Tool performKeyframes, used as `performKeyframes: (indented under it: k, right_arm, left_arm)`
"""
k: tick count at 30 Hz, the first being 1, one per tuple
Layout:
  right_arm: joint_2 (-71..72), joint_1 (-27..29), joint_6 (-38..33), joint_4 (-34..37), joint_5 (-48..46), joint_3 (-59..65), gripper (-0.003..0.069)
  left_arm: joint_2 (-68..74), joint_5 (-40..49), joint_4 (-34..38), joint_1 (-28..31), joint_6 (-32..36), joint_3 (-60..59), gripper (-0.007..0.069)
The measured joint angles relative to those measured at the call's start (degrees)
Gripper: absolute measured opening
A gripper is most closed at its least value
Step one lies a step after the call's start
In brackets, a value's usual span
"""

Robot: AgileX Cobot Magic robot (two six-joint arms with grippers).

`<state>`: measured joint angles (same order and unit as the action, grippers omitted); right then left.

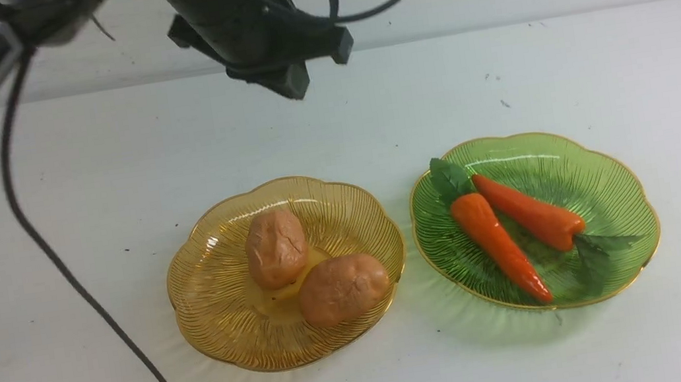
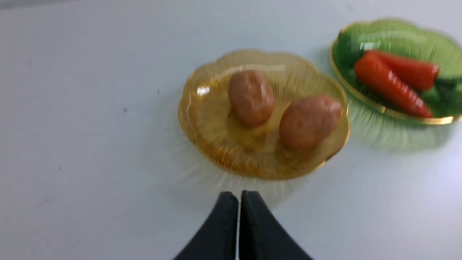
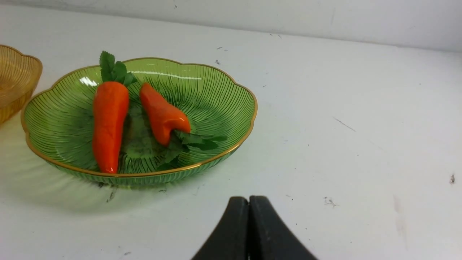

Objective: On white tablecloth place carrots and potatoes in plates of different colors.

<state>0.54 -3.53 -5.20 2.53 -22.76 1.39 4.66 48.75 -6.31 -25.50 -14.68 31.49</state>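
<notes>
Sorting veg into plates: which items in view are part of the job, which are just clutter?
Job items:
- amber plate holding two potatoes
- green plate holding two carrots

Not part of it:
- white tablecloth
- black cable trailing over the cloth
- no stray objects visible

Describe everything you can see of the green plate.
The green plate is translucent ribbed plastic, by its look, with a scalloped gold-edged rim. It sits flat on the white tablecloth, to the right of the amber plate, close but apart. Two carrots lie in it side by side: the left carrot with leaves at the far rim, the right carrot reversed, leaves toward the near rim. No gripper touches it.
</notes>
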Motion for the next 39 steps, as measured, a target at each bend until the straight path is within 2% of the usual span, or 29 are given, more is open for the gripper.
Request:
performKeyframes:
  k: [3, 6, 13, 24, 28, 33, 39]
  right_arm:
    - [0.0, 0.1, 0.0, 0.1, 0.3, 0.0, -0.0015]
    - [0.0, 0.1, 0.0, 0.1, 0.2, 0.1, -0.0015]
    - [0.0, 0.1, 0.0, 0.1, 0.3, 0.1, -0.0015]
    - [0.0, 0.1, 0.0, 0.1, 0.3, 0.1, -0.0015]
    - [0.0, 0.1, 0.0, 0.1, 0.3, 0.1, -0.0015]
    - [0.0, 0.1, 0.0, 0.1, 0.3, 0.1, -0.0015]
    - [0.0, 0.1, 0.0, 0.1, 0.3, 0.1, -0.0015]
  left_arm:
    - [-5.4, -1.0, -4.6, 0.0, -6.0, -3.6, -0.0004]
    - [-5.1, -1.5, -9.7, 0.0, -8.7, -4.7, -0.0004]
    - [-4.8, -1.5, -16.8, 0.0, -9.4, -4.8, -0.0004]
    - [-4.8, -2.9, -21.4, 0.0, -9.4, -7.4, -0.0003]
    - [-4.8, -8.0, -21.2, 0.3, -8.6, -12.6, -0.0003]
    - [-5.4, -16.8, -18.1, 2.6, -2.6, -18.0, -0.0003]
    - [-5.5, -19.3, -9.5, 11.1, 2.5, -24.1, -0.0003]
